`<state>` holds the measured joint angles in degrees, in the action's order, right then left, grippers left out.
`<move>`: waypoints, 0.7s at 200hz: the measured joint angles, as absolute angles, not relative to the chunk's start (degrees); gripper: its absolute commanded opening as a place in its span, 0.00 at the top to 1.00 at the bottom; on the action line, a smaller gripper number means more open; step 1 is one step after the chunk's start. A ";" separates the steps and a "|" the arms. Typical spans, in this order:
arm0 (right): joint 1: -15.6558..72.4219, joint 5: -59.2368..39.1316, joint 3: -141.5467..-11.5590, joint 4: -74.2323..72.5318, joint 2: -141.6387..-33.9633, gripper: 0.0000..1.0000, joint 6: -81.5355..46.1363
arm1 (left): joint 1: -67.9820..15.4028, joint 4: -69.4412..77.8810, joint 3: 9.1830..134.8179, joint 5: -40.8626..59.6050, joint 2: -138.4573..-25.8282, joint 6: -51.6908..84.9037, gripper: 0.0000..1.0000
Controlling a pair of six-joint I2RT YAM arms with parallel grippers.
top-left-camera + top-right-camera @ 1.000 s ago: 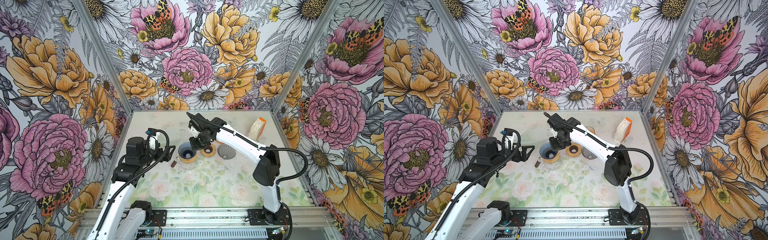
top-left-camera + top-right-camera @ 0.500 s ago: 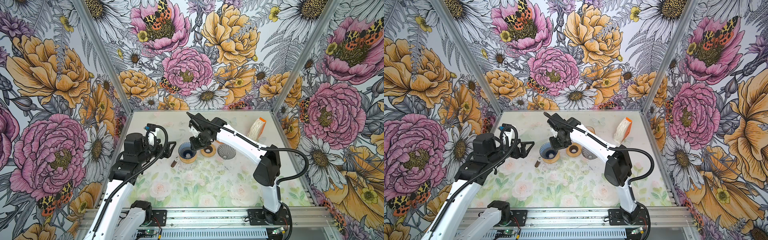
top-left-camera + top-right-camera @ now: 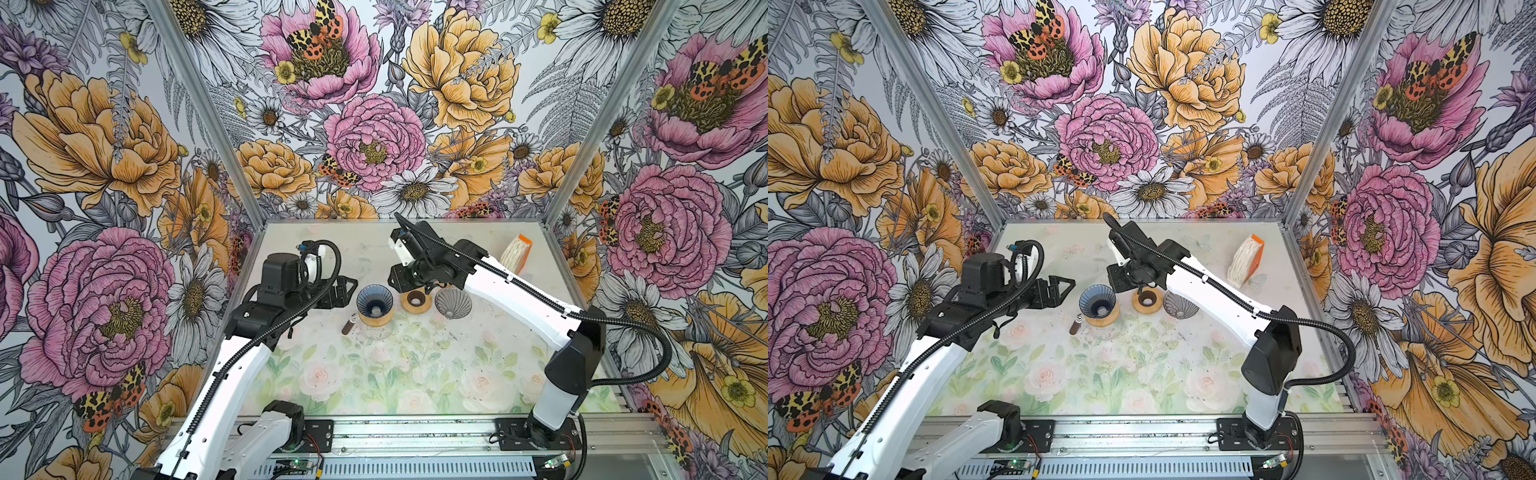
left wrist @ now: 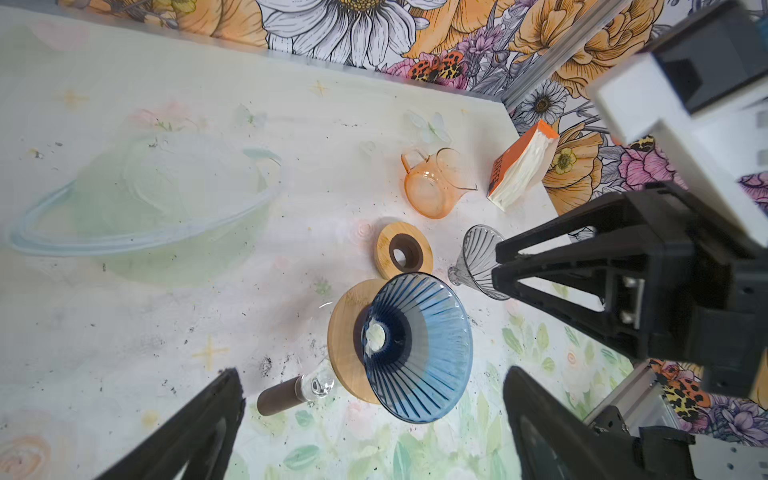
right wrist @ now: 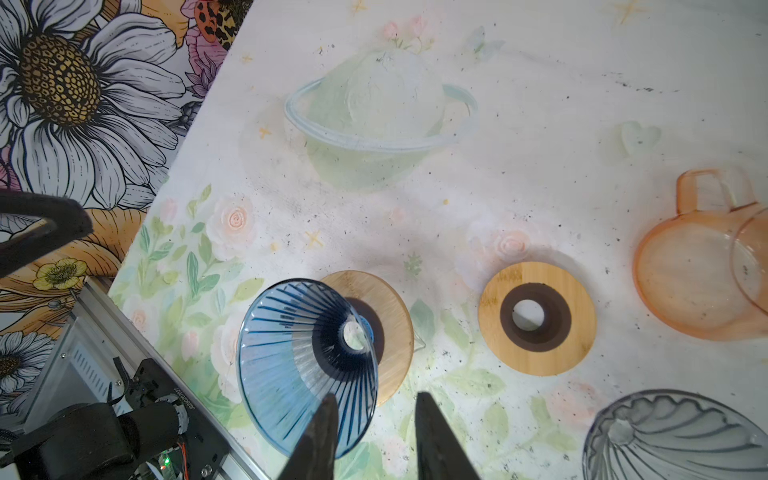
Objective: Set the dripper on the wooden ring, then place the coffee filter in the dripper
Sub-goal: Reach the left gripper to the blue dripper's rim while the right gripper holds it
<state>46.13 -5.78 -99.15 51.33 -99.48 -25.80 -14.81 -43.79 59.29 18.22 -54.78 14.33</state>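
Flowered walls enclosed the table [image 3: 415,374]. The left gripper [image 3: 349,293] hung wide open and empty beside the dripper [image 3: 375,300] mid-table. The right gripper [image 5: 374,397] hovered near it, partly open, gripping nothing. The filters [image 3: 515,253] stood in an orange holder [image 3: 524,240] near the far right corner.

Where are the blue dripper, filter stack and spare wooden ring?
blue dripper [image 3: 374,296], a top view, inner wall.
filter stack [image 3: 512,255], a top view, paper side.
spare wooden ring [image 3: 417,310], a top view, front rim.
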 measured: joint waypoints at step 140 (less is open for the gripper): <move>44.34 -11.11 -91.22 43.81 -98.00 0.72 -25.36 | -19.40 -46.26 59.29 13.02 -64.77 20.60 0.38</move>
<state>44.34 -11.11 -91.22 43.81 -98.00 -25.36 -19.40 -46.26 59.29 13.02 -64.77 20.60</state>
